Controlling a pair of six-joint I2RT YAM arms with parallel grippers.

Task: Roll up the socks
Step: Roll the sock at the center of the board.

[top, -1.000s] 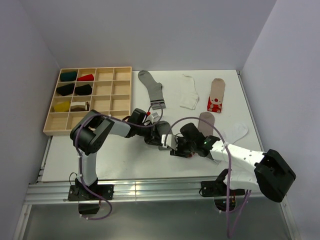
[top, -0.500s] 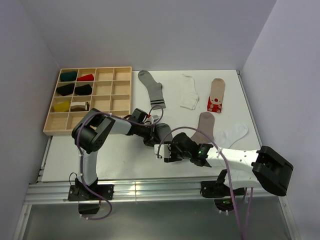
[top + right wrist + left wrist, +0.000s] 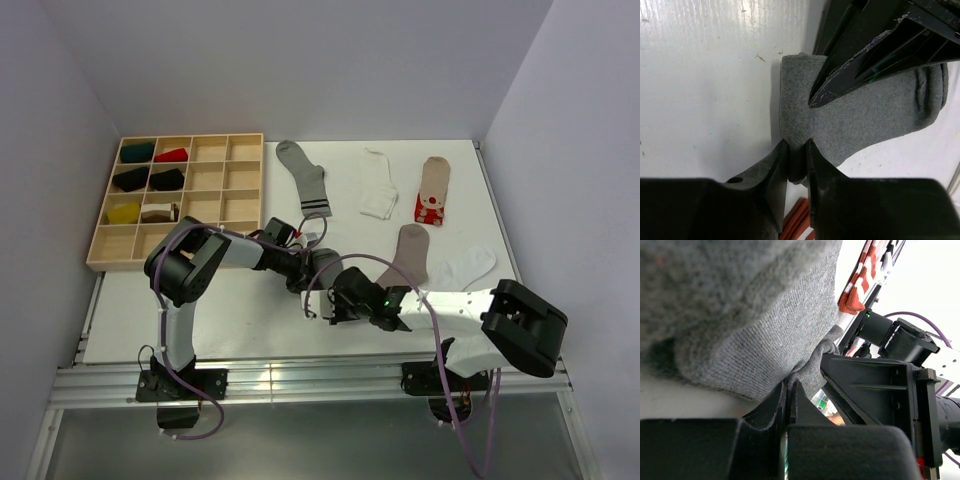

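Observation:
A plain dark grey sock (image 3: 328, 262) lies bunched on the white table between my two grippers. My left gripper (image 3: 302, 273) is shut on one edge of it; in the left wrist view its jaws (image 3: 788, 386) pinch a fold of the sock (image 3: 760, 325). My right gripper (image 3: 325, 300) is shut on the opposite edge; in the right wrist view its jaws (image 3: 797, 150) clamp the sock (image 3: 865, 115), with the left gripper's fingers (image 3: 875, 45) on top of the fabric.
A grey sock with dark cuff stripes (image 3: 303, 178), a white sock (image 3: 378, 186), a taupe sock with a white face on its red cuff, a taupe sock with red-white stripes (image 3: 432, 188) and another white sock (image 3: 466, 267) lie behind. A wooden compartment tray (image 3: 243, 180) holding rolled socks stands back left.
My right gripper has moved a little left towards the left gripper and now pinches the grey sock's near edge. The left gripper has shifted only slightly, still holding the sock.

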